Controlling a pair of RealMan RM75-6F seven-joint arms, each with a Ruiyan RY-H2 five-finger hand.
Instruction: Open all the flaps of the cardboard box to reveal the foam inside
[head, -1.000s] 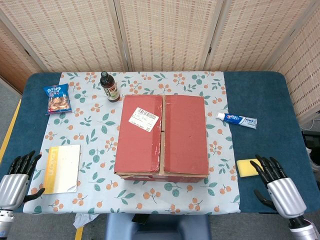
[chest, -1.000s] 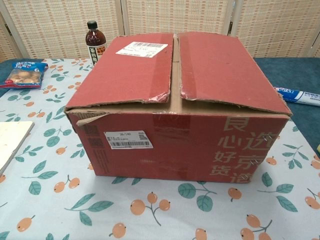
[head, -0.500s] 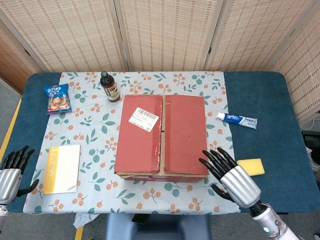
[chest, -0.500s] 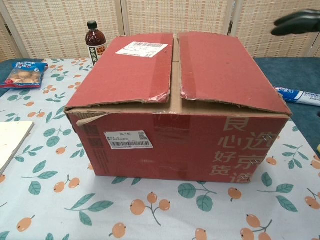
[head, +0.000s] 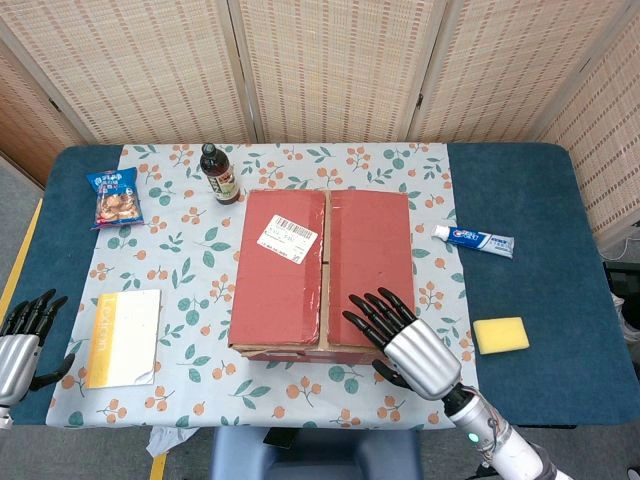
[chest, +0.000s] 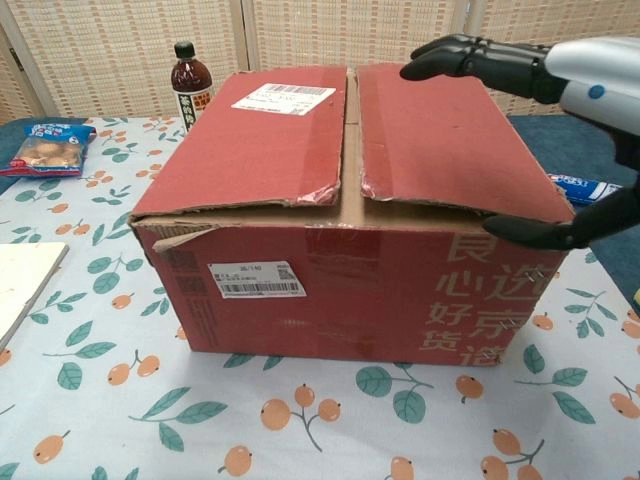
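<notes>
Head view, cardboard box (head: 322, 270): red, centred on the floral tablecloth (head: 190, 250); both top flaps lie flat and closed, meeting at a centre seam.
Shipping label (head: 287, 239): white, on the left top flap.
Right hand (head: 400, 335): above the near right corner of the box, fingers spread apart and extended over the right top flap; holds nothing.
Left hand (head: 20, 338): at the near left edge of the blue table (head: 530, 190), well apart from the box; fingers spread, holds nothing.
Booklet (head: 124, 337): pale yellow, flat on the cloth between the left hand and the box.
Sauce bottle (head: 218, 175): upright, just behind the far left corner of the box.
Snack bag (head: 115, 197): blue, left of the bottle.
Toothpaste tube (head: 473, 239): flat, right of the box.
Sponge (head: 500, 334): yellow, right of the right hand.
Chest view, right hand (chest: 545, 120): fingers reach over the right flap; thumb lies at the box's near right top edge. Contact with the cardboard cannot be confirmed.
Front face of box (chest: 350, 290): white barcode sticker and pale printed characters.
</notes>
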